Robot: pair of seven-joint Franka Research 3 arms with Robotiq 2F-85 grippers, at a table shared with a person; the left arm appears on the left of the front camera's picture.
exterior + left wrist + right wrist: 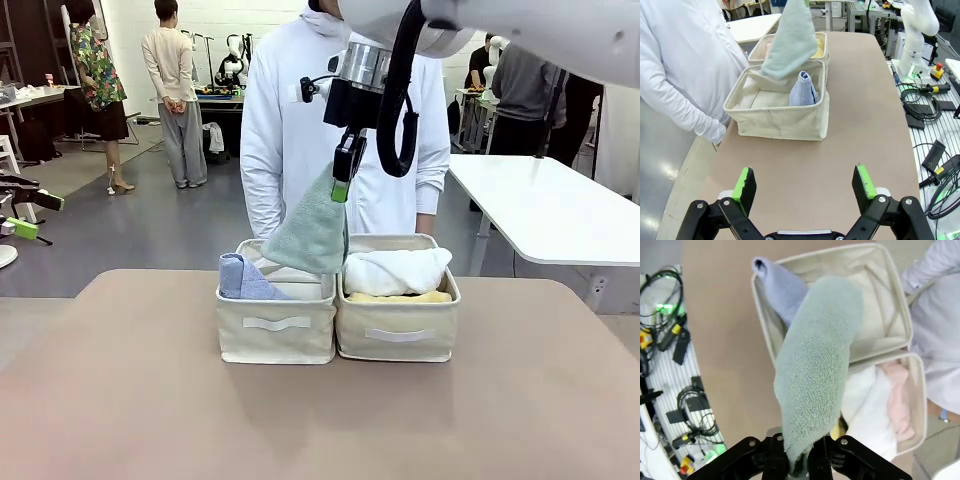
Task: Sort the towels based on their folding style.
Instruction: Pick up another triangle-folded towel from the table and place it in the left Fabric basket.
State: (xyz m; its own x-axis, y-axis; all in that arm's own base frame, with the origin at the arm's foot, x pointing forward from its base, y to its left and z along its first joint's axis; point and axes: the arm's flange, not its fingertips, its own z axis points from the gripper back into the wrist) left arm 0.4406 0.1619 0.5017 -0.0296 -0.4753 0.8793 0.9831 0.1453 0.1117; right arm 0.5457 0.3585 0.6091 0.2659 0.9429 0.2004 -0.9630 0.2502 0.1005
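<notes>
At the bottom of the left wrist view the left jaws stand wide apart and empty over bare worktop [805,145]. Mid-frame, the left bin [277,335] holds the light blue cone [240,278] and the right bin [398,340] the white roll [395,270] and yellow roll [400,297]; above them the right jaws, pinched shut on its tip, hang the pale grey-green cone [308,232] over the left bin's inner side. Placing seems in hand: next, lower it beside the light blue cone, clear of the rolls, then release.

Right arm [540,30] white, looping black cable [398,110], silver wrist collar [362,62]; left fingers [742,197] black, pads [864,182] green
</notes>
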